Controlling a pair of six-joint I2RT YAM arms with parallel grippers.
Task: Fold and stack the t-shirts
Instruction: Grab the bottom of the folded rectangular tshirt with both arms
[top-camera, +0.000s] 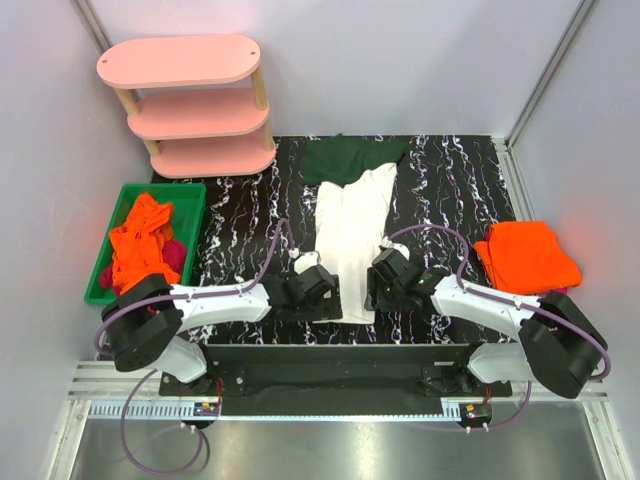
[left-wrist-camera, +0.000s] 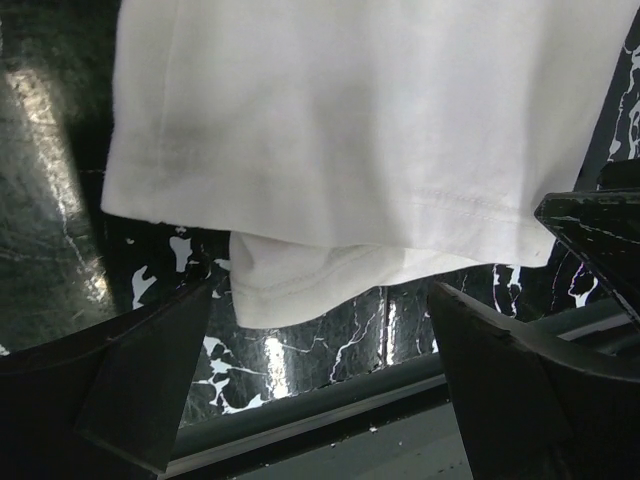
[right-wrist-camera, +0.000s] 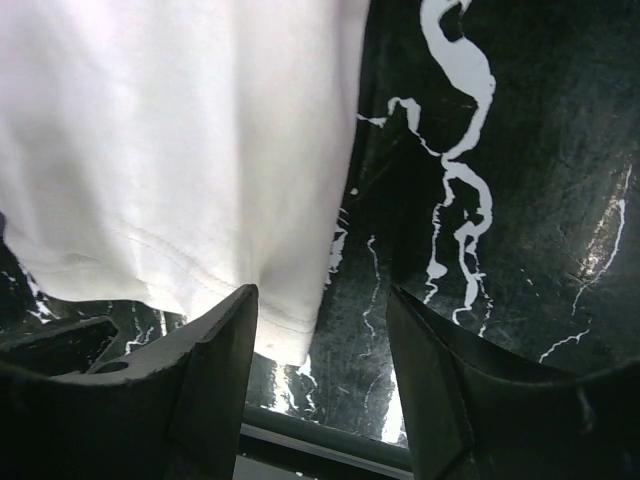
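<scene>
The white t-shirt (top-camera: 352, 235) with dark green sleeves (top-camera: 352, 157) lies folded into a long strip on the black marble table, hem toward the arms. My left gripper (top-camera: 326, 292) is open just left of the hem's near corner; in the left wrist view the hem (left-wrist-camera: 350, 210) lies flat above the open fingers (left-wrist-camera: 150, 370). My right gripper (top-camera: 376, 285) is open at the hem's right corner; in the right wrist view the hem corner (right-wrist-camera: 290, 320) sits between the fingers (right-wrist-camera: 215, 360), not pinched. A folded orange t-shirt (top-camera: 527, 255) lies at the right.
A green bin (top-camera: 130, 205) at the left holds orange (top-camera: 140, 245) and magenta (top-camera: 175, 255) shirts. A pink three-tier shelf (top-camera: 190, 100) stands at the back left. The table's near edge rail (left-wrist-camera: 330, 400) runs just below both grippers. White walls enclose the table.
</scene>
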